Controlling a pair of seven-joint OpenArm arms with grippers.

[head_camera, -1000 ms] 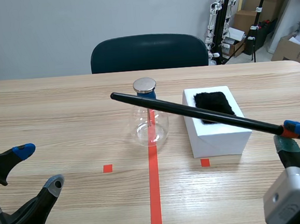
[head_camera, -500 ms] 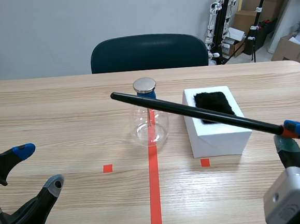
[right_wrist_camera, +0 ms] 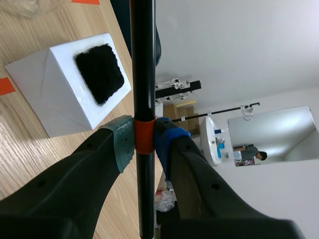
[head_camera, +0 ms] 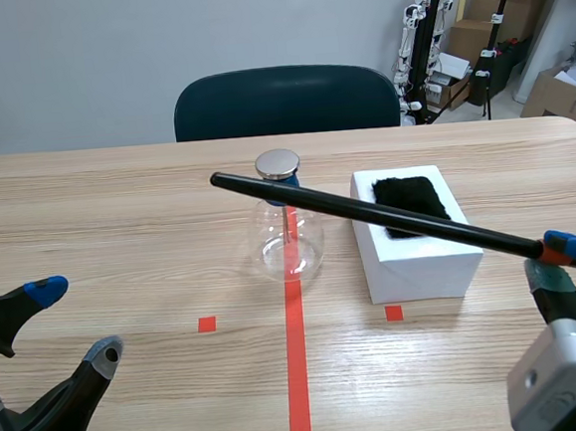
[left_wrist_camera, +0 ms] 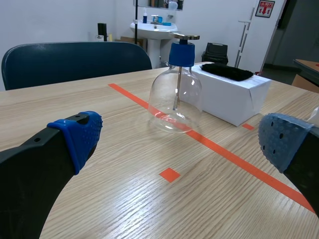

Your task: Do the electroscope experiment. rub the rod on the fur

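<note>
Scene view | right fingers clamp rod slanted across fur | left fingers wide, low

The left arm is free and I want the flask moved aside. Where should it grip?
Probably the blue neck under the disc, with the left gripper coming in level from the robot's left. The neck is narrow, while the flask has a wide, round glass belly, and the rod seems to cross over its top.

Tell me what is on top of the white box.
A black fur patch lies on top of the white box. The rod in the right tool passes above it; whether it touches the fur cannot be told. The box surface under the fur is hidden.
</note>
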